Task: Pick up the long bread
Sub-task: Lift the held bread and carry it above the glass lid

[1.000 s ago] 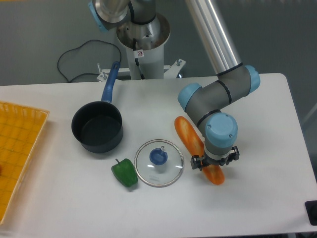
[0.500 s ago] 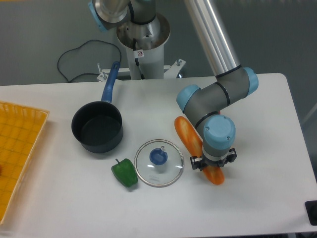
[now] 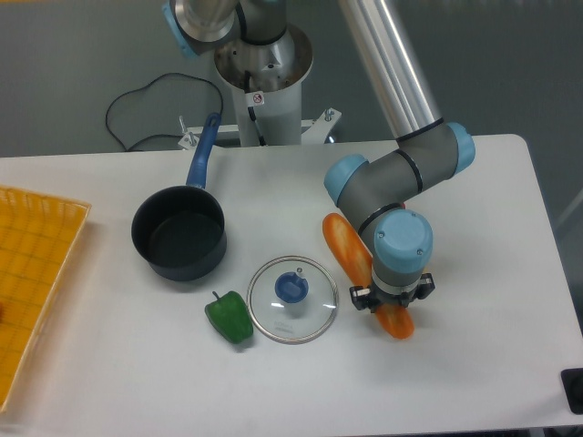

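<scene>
The long bread (image 3: 346,248), an orange-brown baguette, lies diagonally on the white table, right of the glass lid. My gripper (image 3: 393,300) points straight down over the bread's lower end. Its dark jaws stand on either side of the loaf and are starting to close on it. The wrist housing hides the fingertips and the middle of the bread. Only the bread's rounded tip (image 3: 398,325) shows below the gripper. The loaf still rests on the table.
A round glass lid (image 3: 292,299) with a blue knob lies just left of the gripper, and a green pepper (image 3: 229,317) sits beside it. A dark pot (image 3: 178,234) with a blue handle stands at the left. An orange tray (image 3: 27,291) lies along the left edge.
The gripper stayed almost in place over the bread's lower end and settled. The bread's upper end nudged a little to the right.
</scene>
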Motion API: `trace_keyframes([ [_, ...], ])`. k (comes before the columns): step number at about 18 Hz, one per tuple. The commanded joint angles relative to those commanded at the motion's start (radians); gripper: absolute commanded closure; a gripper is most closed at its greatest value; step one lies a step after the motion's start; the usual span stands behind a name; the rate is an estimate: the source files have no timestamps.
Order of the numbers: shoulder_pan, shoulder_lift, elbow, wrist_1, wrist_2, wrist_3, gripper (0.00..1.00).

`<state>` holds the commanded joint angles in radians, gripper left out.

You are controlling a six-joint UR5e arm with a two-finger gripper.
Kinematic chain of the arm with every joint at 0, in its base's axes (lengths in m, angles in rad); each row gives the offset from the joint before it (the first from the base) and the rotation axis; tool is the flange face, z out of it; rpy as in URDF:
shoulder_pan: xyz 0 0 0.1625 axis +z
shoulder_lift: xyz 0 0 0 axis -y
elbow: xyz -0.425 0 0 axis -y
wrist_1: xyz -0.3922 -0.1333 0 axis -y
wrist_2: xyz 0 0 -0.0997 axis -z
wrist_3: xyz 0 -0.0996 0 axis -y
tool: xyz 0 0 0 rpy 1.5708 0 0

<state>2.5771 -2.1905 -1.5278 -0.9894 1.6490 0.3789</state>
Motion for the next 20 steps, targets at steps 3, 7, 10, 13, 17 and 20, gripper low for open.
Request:
trace_keyframes([
  [3,0.0,0.002,0.0,-0.002,-0.002,-0.003,0.84],
  [7,0.0,0.015,-0.003,-0.008,-0.006,-0.005,0.97],
  [10,0.0,0.026,-0.003,-0.012,-0.008,-0.003,0.98],
  [13,-0.003,0.044,-0.005,-0.017,-0.005,-0.008,0.97],
  [17,-0.026,0.098,-0.003,-0.086,-0.009,-0.002,0.97],
  [20,-0.038,0.124,0.001,-0.091,-0.02,0.002,0.97],
])
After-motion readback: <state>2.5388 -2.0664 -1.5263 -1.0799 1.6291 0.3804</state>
